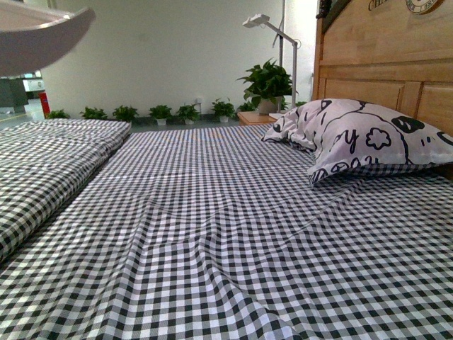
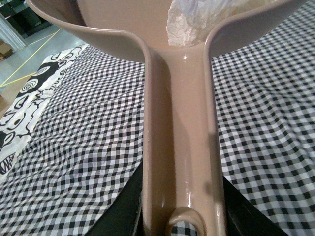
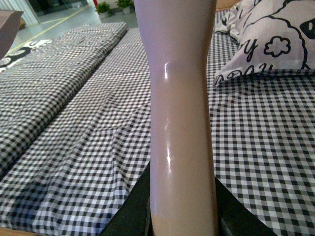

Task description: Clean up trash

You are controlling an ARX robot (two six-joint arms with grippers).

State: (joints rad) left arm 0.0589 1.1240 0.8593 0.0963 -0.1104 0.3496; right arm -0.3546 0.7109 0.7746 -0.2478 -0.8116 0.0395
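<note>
Front view: the bed shows no litter anywhere on its black-and-white gingham sheet, which lies in soft ridges and folds. A folded quilt in the same check sits along one side, and a pillow printed with bold black cartoon shapes leans by the wooden headboard. Only a curved, pale edge of the dustpan enters at the upper corner, raised well above the sheet. Neither hand is visible here.

Left wrist view: the trash, a crinkled whitish glossy film wad, already lies inside the dustpan's scoop, at the throat where the scoop narrows into the handle. The pan is smooth, pinkish moulded plastic with a grooved handle ending in a hanging loop. The left hand is closed around that handle, with dark fingers showing on either side of it, and the pan hangs above the sheet. So collection looks done; I judge that carrying the load off and tipping it out remains.

Right wrist view: a glossy pale handle, round and slightly flaring upward, most likely a brush, fills the middle. The right hand grips its lower end, dark fingers flanking it, above the checked sheet
</note>
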